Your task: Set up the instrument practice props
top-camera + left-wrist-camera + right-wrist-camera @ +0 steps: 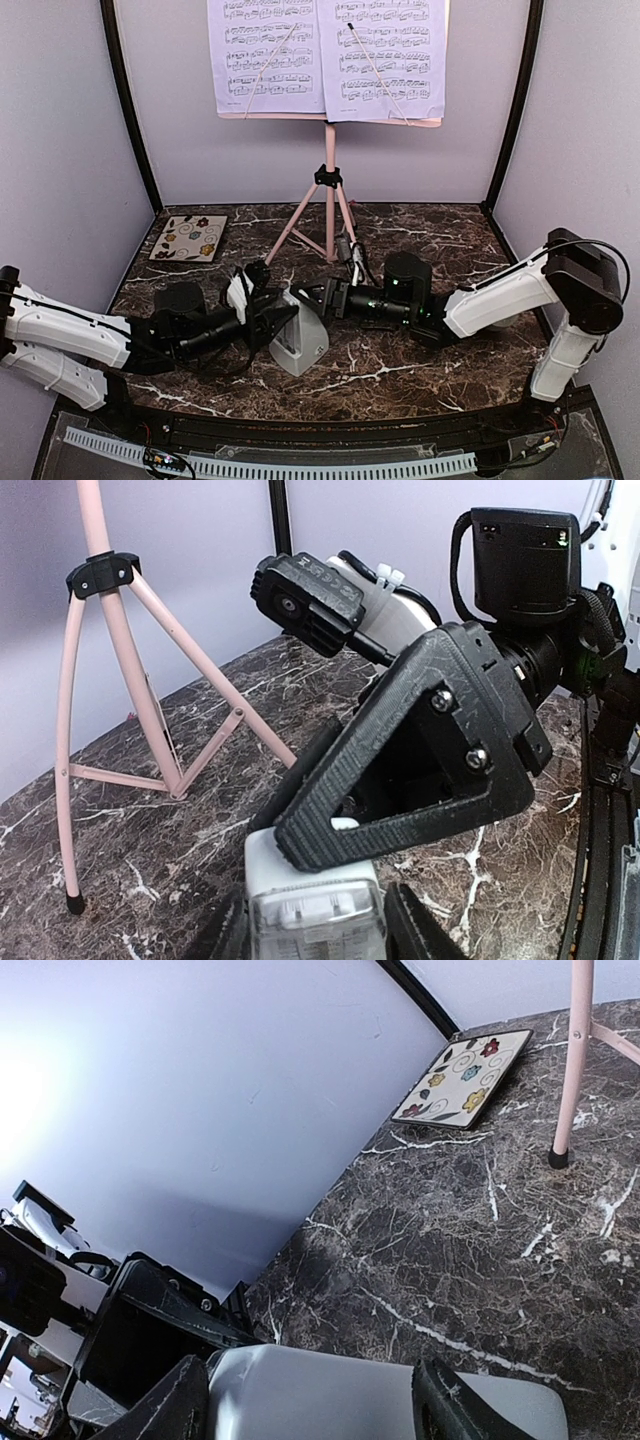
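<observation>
Nearest the lens in both wrist views, the white-grey metronome (312, 905) fills the gap between each arm's fingers. Left gripper (272, 318): clamped on the metronome's top part, with a finger pressed to either side. Right gripper (322, 298): reaching in from the opposite side, closed against the same metronome. One of its black ribbed fingers (400, 770) crosses just above the metronome in the left wrist view. Metronome position: front centre of the dark marble table (430, 230), between the two wrists. Pink music stand (329, 180): upright on its tripod legs at rear centre, well apart from both grippers. Its desk carries the first sheet-music page (265, 55) and the second sheet-music page (392, 55) side by side. Floral tile (189, 238): flat near the rear left corner.
</observation>
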